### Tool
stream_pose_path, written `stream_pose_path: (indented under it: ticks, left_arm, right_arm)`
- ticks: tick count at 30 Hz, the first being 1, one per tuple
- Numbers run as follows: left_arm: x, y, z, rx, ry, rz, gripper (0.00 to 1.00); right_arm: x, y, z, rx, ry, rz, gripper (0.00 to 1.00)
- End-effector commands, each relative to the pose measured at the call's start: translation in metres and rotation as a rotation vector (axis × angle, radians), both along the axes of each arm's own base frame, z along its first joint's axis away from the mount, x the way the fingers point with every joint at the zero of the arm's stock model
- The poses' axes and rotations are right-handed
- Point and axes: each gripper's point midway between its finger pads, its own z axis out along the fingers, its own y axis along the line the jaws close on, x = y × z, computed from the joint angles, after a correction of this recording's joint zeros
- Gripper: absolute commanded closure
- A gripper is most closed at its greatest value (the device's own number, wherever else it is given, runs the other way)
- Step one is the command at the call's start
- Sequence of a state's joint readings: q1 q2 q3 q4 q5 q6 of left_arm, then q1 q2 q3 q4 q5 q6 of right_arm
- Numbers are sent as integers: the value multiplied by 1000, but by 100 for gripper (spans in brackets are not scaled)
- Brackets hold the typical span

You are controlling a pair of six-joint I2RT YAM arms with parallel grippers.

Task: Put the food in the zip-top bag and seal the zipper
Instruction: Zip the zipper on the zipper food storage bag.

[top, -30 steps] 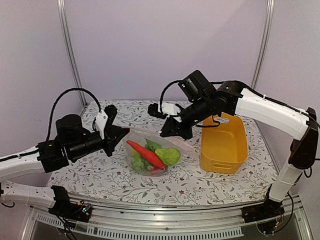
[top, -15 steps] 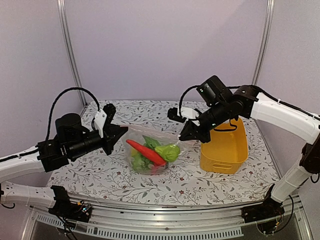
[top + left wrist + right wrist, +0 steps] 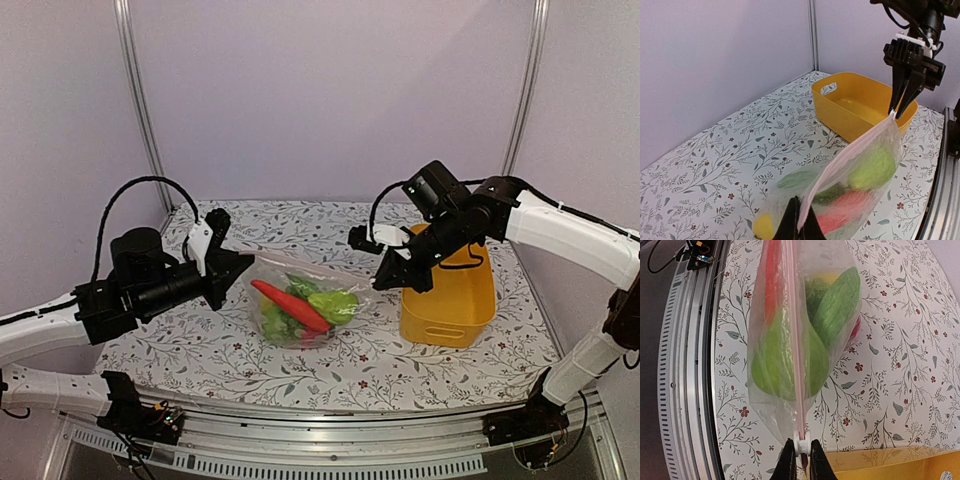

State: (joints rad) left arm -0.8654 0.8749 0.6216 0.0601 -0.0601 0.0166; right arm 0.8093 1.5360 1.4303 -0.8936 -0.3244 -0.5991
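The clear zip-top bag (image 3: 300,318) rests on the table with the food inside: a red-orange carrot (image 3: 292,305), a green pear (image 3: 336,306) and other green pieces. My left gripper (image 3: 243,268) is shut on the bag's left corner (image 3: 799,220). My right gripper (image 3: 384,278) is shut on the white slider (image 3: 801,446) at the right end of the pink zipper strip (image 3: 795,340). The strip runs straight and taut between both grippers (image 3: 840,160). In the right wrist view the pear (image 3: 772,367) and carrot (image 3: 771,275) show through the plastic.
A yellow basket (image 3: 450,290) stands right of the bag, close behind my right gripper, and it also shows in the left wrist view (image 3: 850,105). The table's metal front rail (image 3: 685,390) lies along the near edge.
My right gripper has slid right along the bag's mouth, from right of the middle to the right end beside the basket. The left gripper has stayed put on its corner.
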Motion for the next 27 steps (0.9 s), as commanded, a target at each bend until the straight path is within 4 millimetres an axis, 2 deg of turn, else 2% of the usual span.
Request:
stream_pose_path:
  ticks: [1, 17, 21, 25, 27]
  left_arm:
    - [17, 21, 13, -32, -41, 114, 100]
    - [19, 19, 8, -38, -29, 107, 100]
    - [20, 16, 6, -44, -31, 100, 100]
    - [34, 6, 13, -39, -71, 100, 100]
    - [49, 3, 20, -39, -105, 109, 100]
  right_arm:
    - [-11, -42, -23, -152, 71, -51, 98]
    - [-10, -44, -21, -160, 71, -56, 93]
    - [-10, -42, -14, -149, 71, -49, 83]
    - [6, -37, 2, -101, 38, -61, 80]
    - [23, -36, 8, -70, 31, -79, 73]
